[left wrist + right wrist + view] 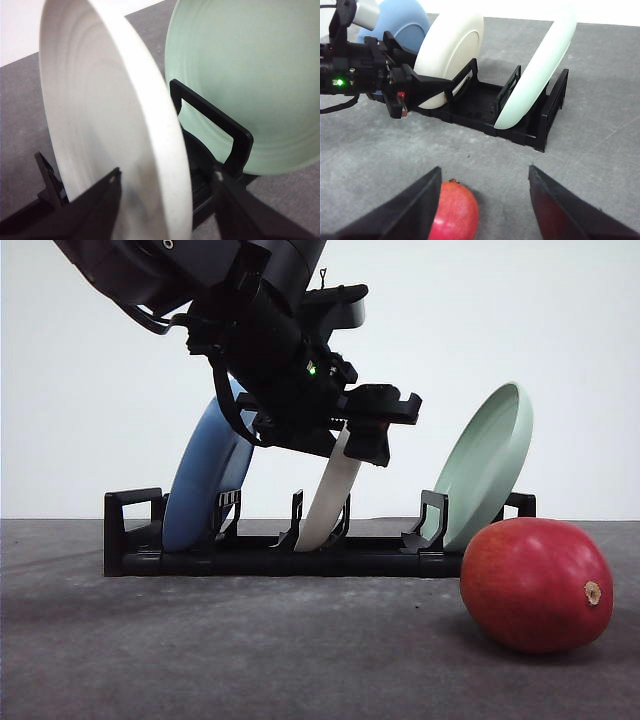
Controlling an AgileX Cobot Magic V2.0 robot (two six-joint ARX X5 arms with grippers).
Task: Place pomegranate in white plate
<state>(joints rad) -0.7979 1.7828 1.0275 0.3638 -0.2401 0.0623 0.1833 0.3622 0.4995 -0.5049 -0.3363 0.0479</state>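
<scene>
The pomegranate (537, 585), a red oval fruit with a tan stem spot, lies on the grey table at the front right. The white plate (328, 498) stands on edge in the middle slot of a black rack (270, 548). My left gripper (375, 435) is at the plate's top edge, open. In the left wrist view the white plate's rim (172, 150) runs between the spread fingers (100, 210). My right gripper (484, 168) is open above the table, with the pomegranate (452, 212) low between its fingers and not held.
A blue plate (200, 480) stands in the rack's left slot and a pale green plate (485, 460) leans in the right slot, just behind the pomegranate. The rack sits at the back of the grey table (250, 640), in front of a white wall.
</scene>
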